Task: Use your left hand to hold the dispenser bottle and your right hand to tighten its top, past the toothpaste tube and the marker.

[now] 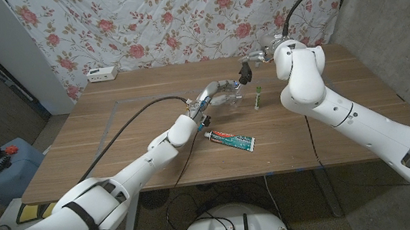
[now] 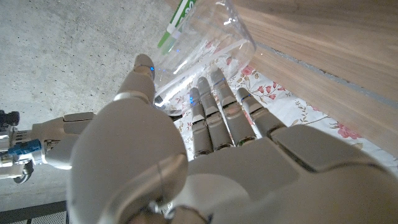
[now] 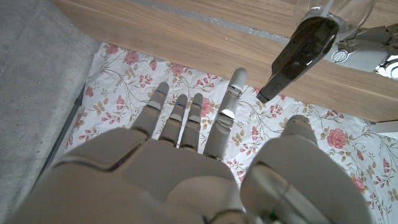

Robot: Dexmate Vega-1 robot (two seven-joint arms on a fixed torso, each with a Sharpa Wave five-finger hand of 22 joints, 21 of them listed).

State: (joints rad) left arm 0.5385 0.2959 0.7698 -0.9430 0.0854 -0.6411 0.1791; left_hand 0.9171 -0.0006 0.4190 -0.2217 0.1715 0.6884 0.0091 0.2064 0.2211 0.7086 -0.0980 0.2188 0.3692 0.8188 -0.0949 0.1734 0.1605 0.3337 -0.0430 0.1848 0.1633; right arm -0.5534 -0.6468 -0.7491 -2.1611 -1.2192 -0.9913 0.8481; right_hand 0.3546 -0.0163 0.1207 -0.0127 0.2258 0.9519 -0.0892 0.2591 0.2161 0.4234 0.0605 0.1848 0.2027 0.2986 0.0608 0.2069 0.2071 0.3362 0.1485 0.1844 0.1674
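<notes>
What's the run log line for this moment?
left hand: holds dispenser bottle | right hand: open, near top | toothpaste tube, marker: on table

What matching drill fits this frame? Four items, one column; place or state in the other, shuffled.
Items:
1. dispenser bottle
2. toothpaste tube
3. marker
4. right hand

Descriptions:
A. lies on the table nearest the front edge
B. open, holds nothing, near the black pump top
C. clear, gripped by the left hand
D. green, lies on the table right of the bottle

Pairs: 1-C, 2-A, 3-D, 4-B
</notes>
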